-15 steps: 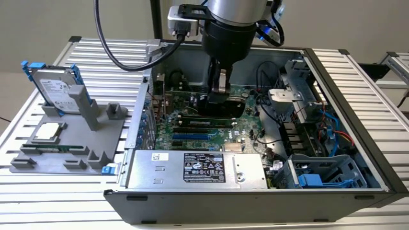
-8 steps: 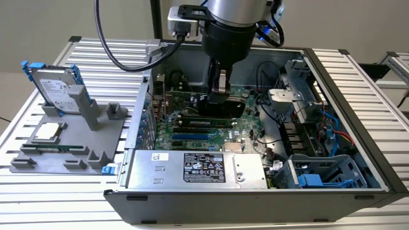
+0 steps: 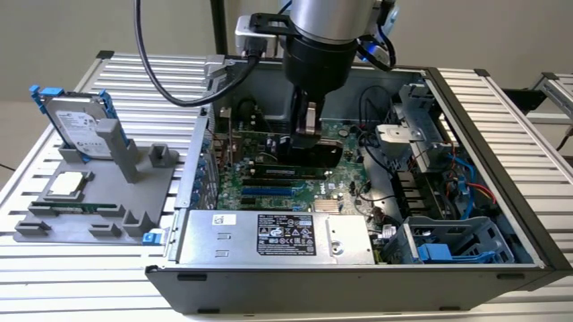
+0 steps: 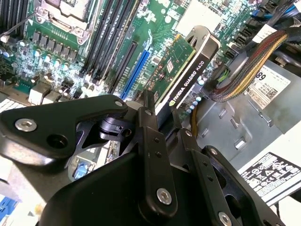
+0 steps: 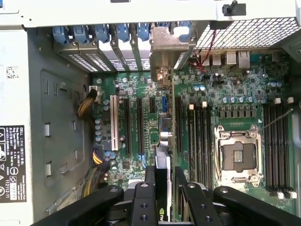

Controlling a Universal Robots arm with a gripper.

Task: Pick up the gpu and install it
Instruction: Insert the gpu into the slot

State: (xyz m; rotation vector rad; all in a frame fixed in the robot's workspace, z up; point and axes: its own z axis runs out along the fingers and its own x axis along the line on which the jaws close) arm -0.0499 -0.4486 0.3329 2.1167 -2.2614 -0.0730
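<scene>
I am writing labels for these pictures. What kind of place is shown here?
Probably a lab bench for robotic computer assembly: an open computer case lies on a slatted metal table, a grey fixture holds spare parts, and the gripper holds the gpu over the motherboard.

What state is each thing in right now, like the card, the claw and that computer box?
gpu: held on edge by the gripper, down over the motherboard slots inside the case.
gripper: shut on the gpu.
case: side open, insides exposed.
CPU socket: empty.
hard drive: standing upright in the grey holder outside the case.
holder: also holds a flat silver chip and a memory stick.
</scene>
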